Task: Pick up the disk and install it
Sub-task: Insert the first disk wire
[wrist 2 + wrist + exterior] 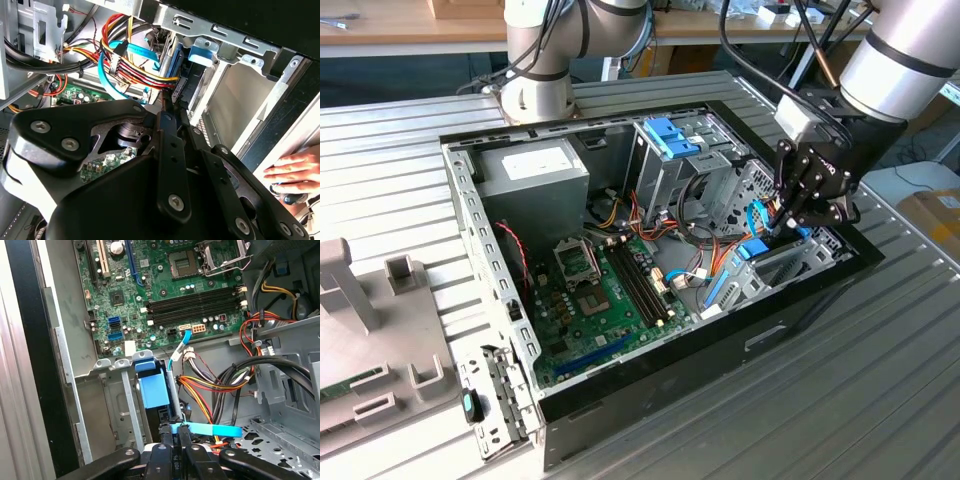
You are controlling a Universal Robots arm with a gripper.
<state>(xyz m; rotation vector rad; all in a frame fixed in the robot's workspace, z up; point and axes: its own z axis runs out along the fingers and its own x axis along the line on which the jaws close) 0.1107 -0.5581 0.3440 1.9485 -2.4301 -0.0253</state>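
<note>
Where ribbed metal table (880,400) spreads

Crowded on one side by looped power cables (220,385), walled on the other by the drive bay's metal bracket (127,400), open above.

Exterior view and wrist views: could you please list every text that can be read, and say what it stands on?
No text can be read with confidence.
White label on the power supply: print too small.
Motherboard: markings too small.
White marking on the gripper: blurred.
</note>
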